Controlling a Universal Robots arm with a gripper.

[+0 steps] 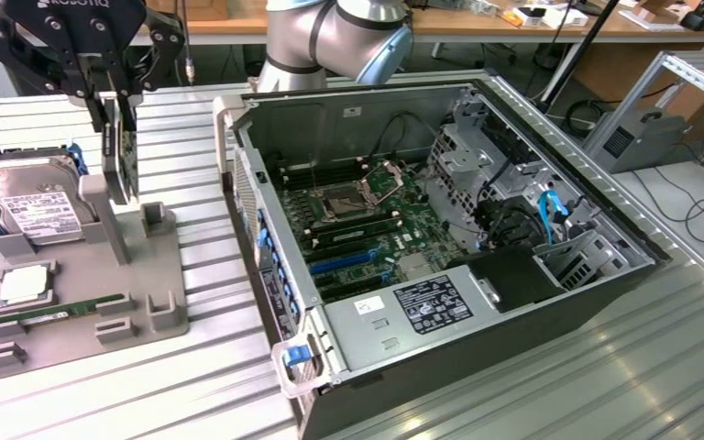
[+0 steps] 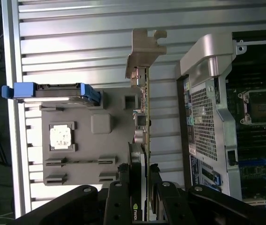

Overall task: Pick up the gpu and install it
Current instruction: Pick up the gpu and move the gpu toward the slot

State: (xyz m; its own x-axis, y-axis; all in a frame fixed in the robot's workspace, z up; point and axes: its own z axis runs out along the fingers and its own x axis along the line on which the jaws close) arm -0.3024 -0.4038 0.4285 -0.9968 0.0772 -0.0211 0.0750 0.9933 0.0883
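The gpu [image 1: 120, 156] is a thin dark card standing on edge at the exterior view's left, above the grey holder [image 1: 144, 275]. My gripper [image 1: 110, 96] is shut on its upper part, one finger on each face. The card's lower edge is level with the holder's upright post, and I cannot tell whether it still touches the holder. In the wrist view the gpu [image 2: 145, 117] shows edge-on, its silver bracket [image 2: 144, 51] at the far end and my gripper [image 2: 143, 185] clamped on the near end. The open computer case [image 1: 450, 229] lies beside the holder, motherboard [image 1: 365, 215] exposed.
On the holder [image 2: 100, 124] rest a silver hard drive [image 1: 37, 206] in a blue frame, a square processor [image 1: 25, 286] and a slim green memory stick [image 1: 59, 312]. The case's perforated rear wall [image 2: 208, 117] stands close beside the card. Ribbed metal tabletop [image 1: 572, 385] surrounds everything.
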